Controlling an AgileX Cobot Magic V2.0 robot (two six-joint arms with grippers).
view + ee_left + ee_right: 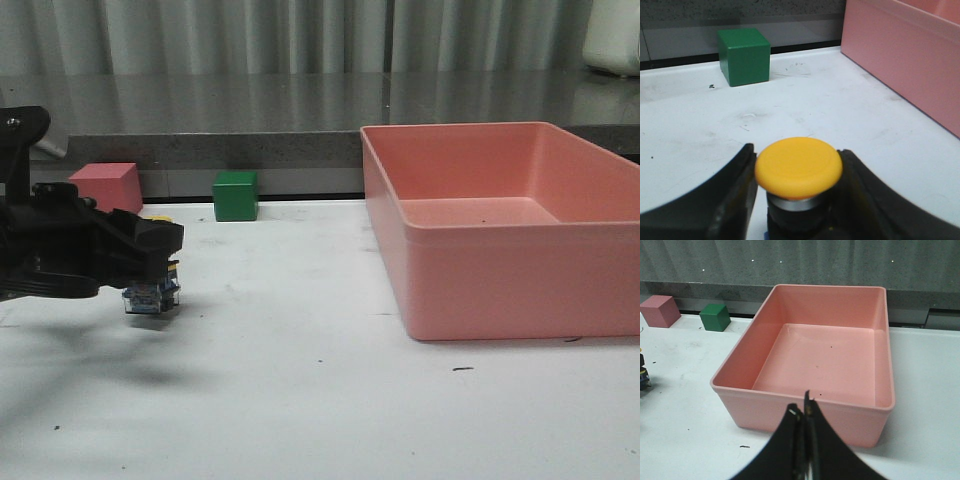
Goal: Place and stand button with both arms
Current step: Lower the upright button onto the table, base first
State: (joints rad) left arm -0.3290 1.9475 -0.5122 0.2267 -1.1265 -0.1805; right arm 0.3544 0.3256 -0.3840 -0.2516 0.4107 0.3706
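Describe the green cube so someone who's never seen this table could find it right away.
Start at the big pink bin on the table's right side, then look left along the back edge. The green cube sits there, between the bin and a pink cube. It is the only green thing, standing free with no gripper near it.

Flat, soft indoor light, slightly grainy pictures
A blurred shadow lies on the white table point(330, 400) under the left arm point(70, 250) at the front view's lower left; the yellow button point(799, 167) cap is sharp in the left wrist view, while the right gripper's point(803, 412) fingers are soft near the bottom edge
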